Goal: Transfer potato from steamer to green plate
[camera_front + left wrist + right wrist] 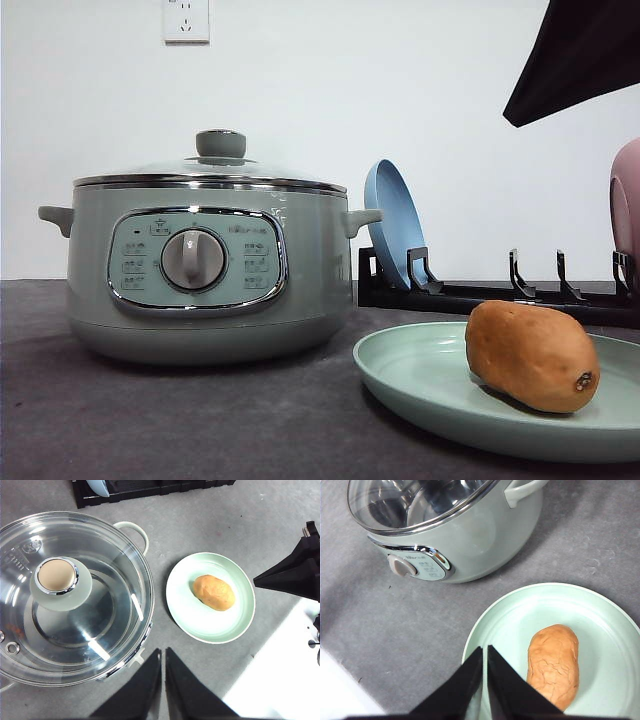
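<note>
The potato (532, 356) lies on the green plate (420, 385) at the bench's near edge, beside the lidded steamer (205, 270). The left gripper (163, 667) and the right gripper (485, 666) are both closed and empty. I think nothing remains to be done.

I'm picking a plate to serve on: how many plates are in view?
3. The green plate lies on the table holding the potato; a blue plate stands in the black rack; a pink one shows at the rack's right edge.
</note>
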